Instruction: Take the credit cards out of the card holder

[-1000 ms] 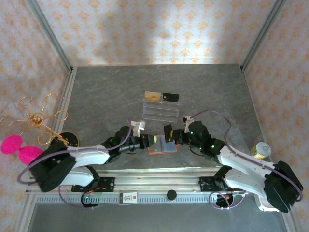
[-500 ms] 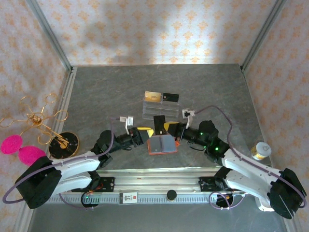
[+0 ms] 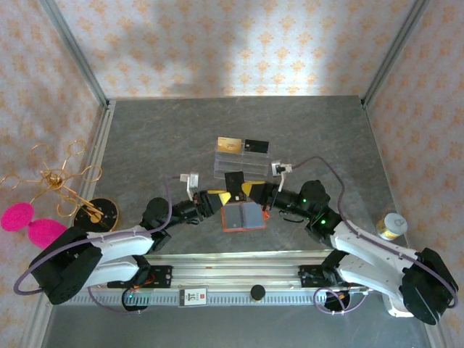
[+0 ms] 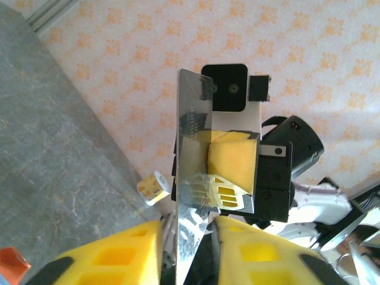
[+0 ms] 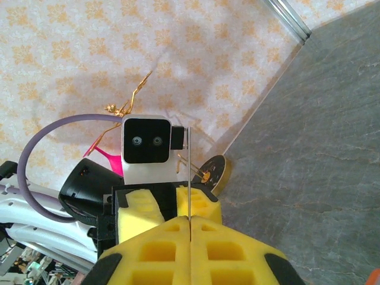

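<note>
Holding the card: right gripper [image 5: 190, 222], yellow pads squeezed together on a dark card [image 4: 193, 119] that pokes up edge-on between them
Left gripper [image 4: 189, 230]: fingers a bit apart, one on each side of that same card's lower end; honestly can't tell if they're pinching it or just flanking it
Card holder [image 3: 243, 216]: orange-red, lying open and flat on the grey table [image 3: 159, 138], grey-blue inside facing up
Where the grippers meet: nose to nose in the top view, just past the card holder's far edge, between it and the clear rack [image 3: 243, 170]
Dark card's position: roughly upright, up off the holder and apart from it
Gold card [image 3: 230, 144]: lying on the rack's far tier, left side
Black card [image 3: 255, 146]: right beside the gold one, same tier
Off to the side: small yellow can [image 3: 390, 225] near the table's right edge, well apart from everything else
</note>
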You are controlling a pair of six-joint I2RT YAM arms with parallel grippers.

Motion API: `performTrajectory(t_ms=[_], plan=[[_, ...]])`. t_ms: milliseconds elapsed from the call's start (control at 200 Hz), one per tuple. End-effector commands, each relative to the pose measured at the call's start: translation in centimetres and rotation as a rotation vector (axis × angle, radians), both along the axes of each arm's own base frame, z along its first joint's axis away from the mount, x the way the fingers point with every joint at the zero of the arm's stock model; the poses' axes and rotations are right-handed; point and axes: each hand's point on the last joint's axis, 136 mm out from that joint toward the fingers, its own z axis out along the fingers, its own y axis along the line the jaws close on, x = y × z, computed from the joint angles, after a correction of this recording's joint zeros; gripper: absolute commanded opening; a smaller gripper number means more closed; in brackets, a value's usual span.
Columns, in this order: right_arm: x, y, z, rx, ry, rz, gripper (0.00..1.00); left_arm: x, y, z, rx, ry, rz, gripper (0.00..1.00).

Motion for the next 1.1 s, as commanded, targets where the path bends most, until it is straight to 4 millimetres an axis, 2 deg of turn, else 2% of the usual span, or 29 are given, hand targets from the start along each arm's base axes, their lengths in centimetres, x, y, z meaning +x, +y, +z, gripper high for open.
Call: performTrajectory(t_ms=[0,165,235,335,395,475,541,676,746,781,861,946,1016,1091], plan=[[-0.3,0.1,1.0,0.038,-0.025,0.018,0.0,-0.6,0.3,2.3,-0.069,-0.073,-0.024,0.15],[-0.1,0.3,-0.7,-0.028,-0.002,-0.002,0.0,0.1,-0.3,2.4,-0.023,-0.083,-0.018,0.0],[0.3,-0.2,-1.3,-0.065,0.004,-0.038,0.0,0.4,-0.8,2.5,0.009,-0.091,-0.023,0.0],[1.9,-2.1,-2.5,-0.189,0.017,-0.181,0.19,1.8,-1.6,1.7,0.145,-0.108,0.004,0.0],[2.9,-4.3,-2.9,-0.259,0.02,-0.308,0.23,2.9,-2.2,0.9,0.275,-0.12,0.018,0.0],[3.9,-7.4,-3.5,-0.337,0.039,-0.457,0.22,4.0,-2.9,0.8,0.426,-0.175,0.01,0.0],[3.9,-8.8,-4.4,-0.379,0.066,-0.514,0.22,5.4,-3.2,0.7,0.576,-0.223,0.015,0.0],[3.2,-9.5,-6.6,-0.415,0.14,-0.518,0.2,9.0,-2.3,0.8,0.936,-0.401,0.06,0.0],[3.0,-9.9,-7.6,-0.433,0.167,-0.525,0.18,10.0,-2.2,1.0,1.078,-0.531,0.026,0.0],[2.8,-10.0,-7.8,-0.439,0.17,-0.524,0.17,10.4,-2.3,0.8,1.125,-0.57,-0.003,0.0],[2.7,-10.3,-8.1,-0.451,0.178,-0.535,0.17,11.9,-2.7,1.9,1.213,-0.688,-0.043,0.0],[2.8,-10.9,-8.4,-0.477,0.179,-0.555,0.15,13.6,-3.2,2.3,1.252,-0.723,-0.122,0.0],[2.7,-11.3,-8.6,-0.49,0.183,-0.569,0.14,15.0,-3.4,1.9,1.299,-0.721,-0.199,0.0],[2.7,-11.8,-9.0,-0.504,0.194,-0.591,0.14,16.9,-3.4,0.6,1.394,-0.711,-0.251,0.0]])
